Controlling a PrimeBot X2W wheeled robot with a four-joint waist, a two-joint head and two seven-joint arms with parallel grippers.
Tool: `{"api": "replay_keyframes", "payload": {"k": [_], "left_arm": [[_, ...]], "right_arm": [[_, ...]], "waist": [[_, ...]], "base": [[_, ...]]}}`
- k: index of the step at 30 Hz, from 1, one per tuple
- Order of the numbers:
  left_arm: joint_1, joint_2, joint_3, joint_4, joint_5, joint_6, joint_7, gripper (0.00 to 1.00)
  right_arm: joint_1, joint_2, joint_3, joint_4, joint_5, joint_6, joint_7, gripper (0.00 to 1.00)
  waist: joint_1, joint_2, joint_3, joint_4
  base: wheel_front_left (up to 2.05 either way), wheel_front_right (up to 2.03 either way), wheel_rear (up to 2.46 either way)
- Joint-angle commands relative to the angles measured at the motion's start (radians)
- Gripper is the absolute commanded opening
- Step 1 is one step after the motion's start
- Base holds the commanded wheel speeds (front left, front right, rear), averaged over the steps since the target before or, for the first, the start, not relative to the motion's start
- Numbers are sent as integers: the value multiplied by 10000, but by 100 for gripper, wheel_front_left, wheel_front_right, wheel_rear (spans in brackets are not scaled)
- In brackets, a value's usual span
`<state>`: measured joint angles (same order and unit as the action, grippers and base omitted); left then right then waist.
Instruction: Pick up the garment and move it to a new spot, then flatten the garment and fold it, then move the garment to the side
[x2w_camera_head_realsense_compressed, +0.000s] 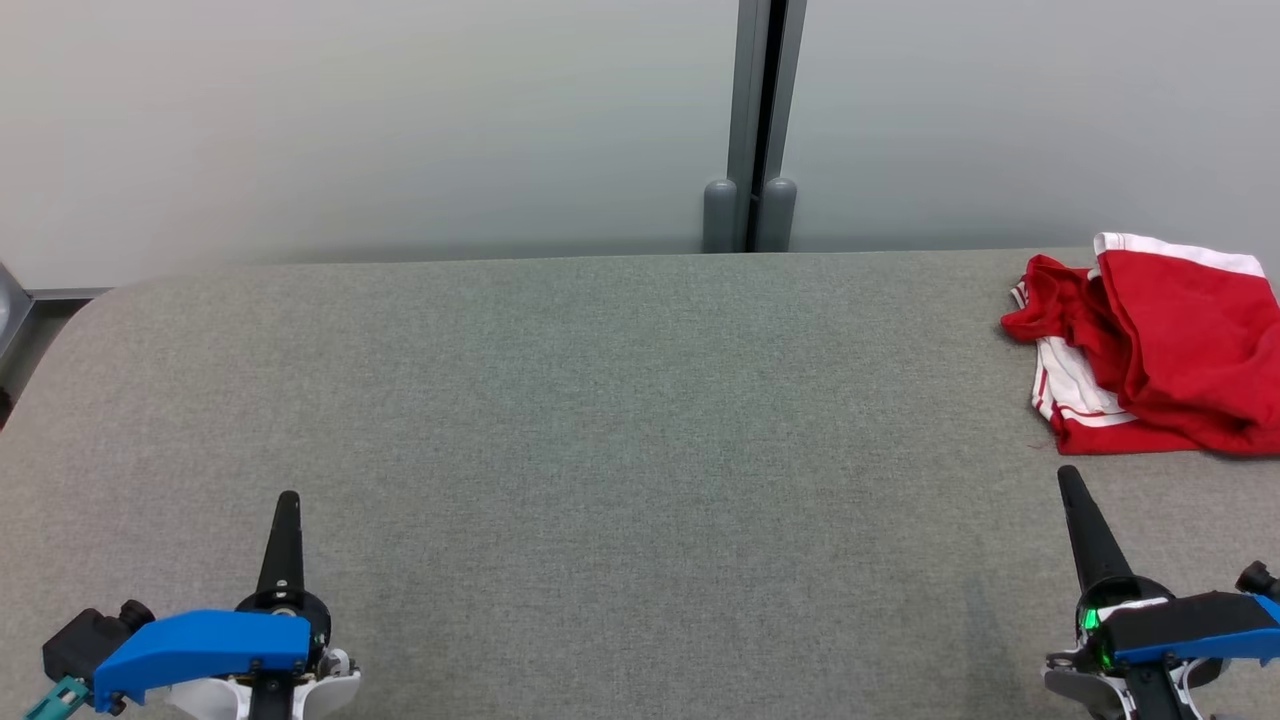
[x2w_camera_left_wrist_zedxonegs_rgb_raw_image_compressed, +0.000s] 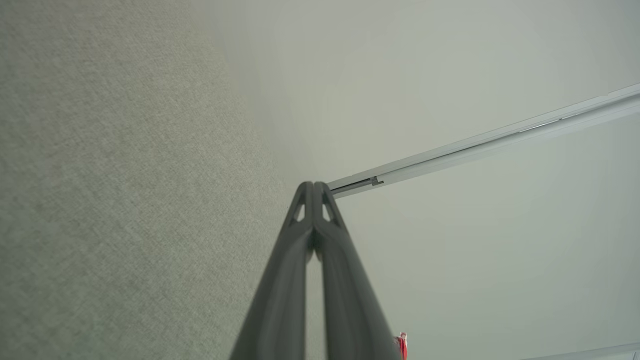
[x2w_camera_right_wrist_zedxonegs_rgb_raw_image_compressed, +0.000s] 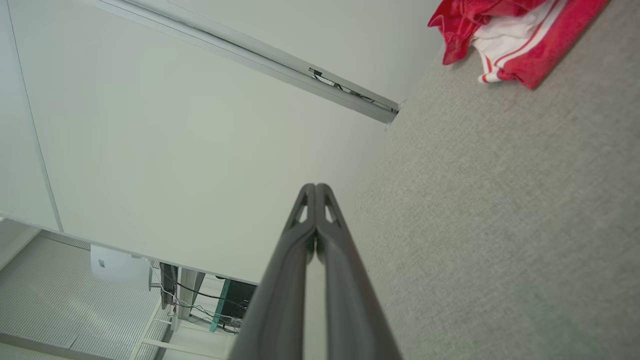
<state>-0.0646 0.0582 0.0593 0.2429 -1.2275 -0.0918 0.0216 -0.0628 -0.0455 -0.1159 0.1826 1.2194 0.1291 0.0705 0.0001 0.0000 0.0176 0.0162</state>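
Note:
A crumpled red garment (x2w_camera_head_realsense_compressed: 1160, 350) with white trim lies on the grey felt table (x2w_camera_head_realsense_compressed: 620, 400) at the far right, partly cut off by the head view's edge. The right wrist view has the garment (x2w_camera_right_wrist_zedxonegs_rgb_raw_image_compressed: 510, 35) at its top right. A red sliver of the garment (x2w_camera_left_wrist_zedxonegs_rgb_raw_image_compressed: 401, 346) peeks beside the fingers in the left wrist view. My right gripper (x2w_camera_head_realsense_compressed: 1068, 478) stands shut and empty just in front of the garment, apart from it. Far across the table at the lower left, my left gripper (x2w_camera_head_realsense_compressed: 288, 500) is also shut and empty. Both pairs of fingertips (x2w_camera_left_wrist_zedxonegs_rgb_raw_image_compressed: 313, 187) (x2w_camera_right_wrist_zedxonegs_rgb_raw_image_compressed: 315, 189) are pressed together.
A pale wall with a grey vertical post (x2w_camera_head_realsense_compressed: 752, 130) runs right behind the table's far edge. The table's left corner is rounded (x2w_camera_head_realsense_compressed: 90, 300). Off the table, the right wrist view has a desk with cables (x2w_camera_right_wrist_zedxonegs_rgb_raw_image_compressed: 200, 295).

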Motion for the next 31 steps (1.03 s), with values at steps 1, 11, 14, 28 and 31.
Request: {"api": "replay_keyframes", "payload": {"k": [1,11,14,28,31], "left_arm": [[-240,12,107,-56,-269,-87,59,0],[-303,-14,205,-37,-1145,-166,284,0],[-312,-22,240,-32,-1408,-195,342,0],[-422,-57,430,-3,-2645,-316,656,0],[-443,-61,457,4,-2858,-342,710,0]], "right_arm": [[-227,-61,5,-4,273,23,55,0],[-288,-64,9,146,1181,23,151,0],[-313,-66,10,193,1432,23,179,0],[-405,-70,15,425,2702,25,324,0],[-423,-71,17,460,2931,25,343,0]], "waist": [[0,0,-5,-5],[0,0,-34,-38],[0,0,-43,-48],[-1,0,-90,-100],[-1,0,-99,-110]], "base": [[0,0,0],[0,0,0],[0,0,0],[0,0,0],[0,0,0]]}}
